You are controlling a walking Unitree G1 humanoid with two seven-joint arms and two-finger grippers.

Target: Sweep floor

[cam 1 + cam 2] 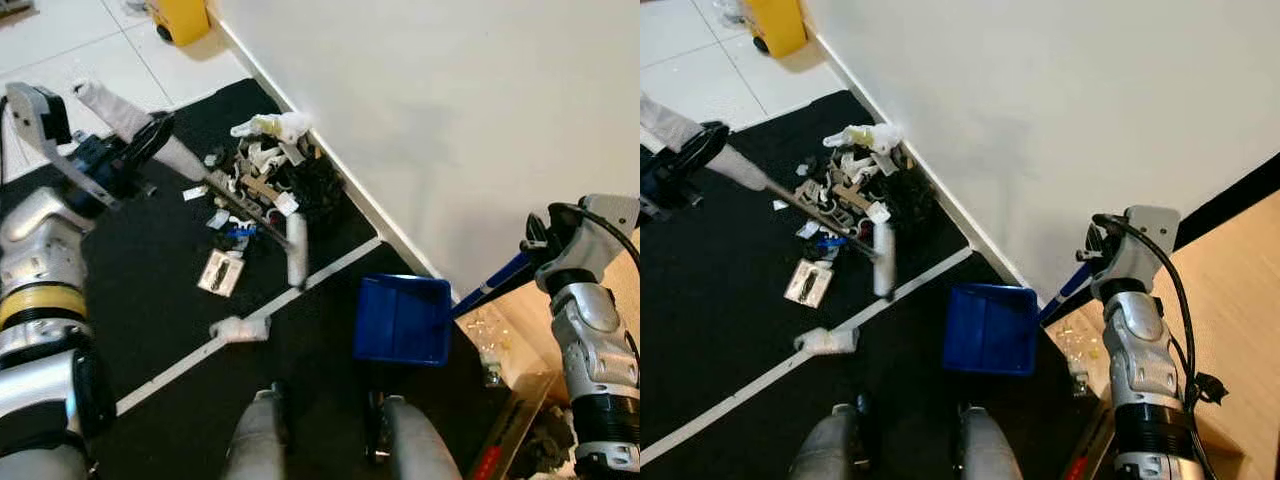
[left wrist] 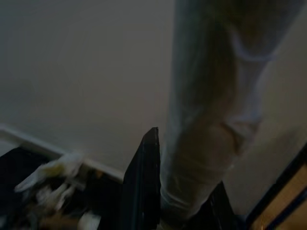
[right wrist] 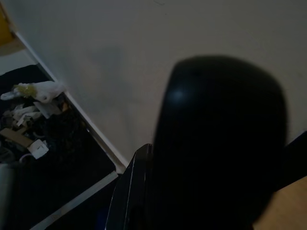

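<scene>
Trash (image 1: 262,178) lies in a heap on the black floor mat (image 1: 150,260), right by the white wall (image 1: 450,120). Your left hand (image 1: 140,145) is clamped on the broom (image 1: 240,205), and its head rests at the edge of the heap. Your right hand (image 1: 540,245) holds the blue dustpan (image 1: 402,320) by its handle; its fingers are closed on the handle. Your dustpan sits on the mat near the wall
</scene>
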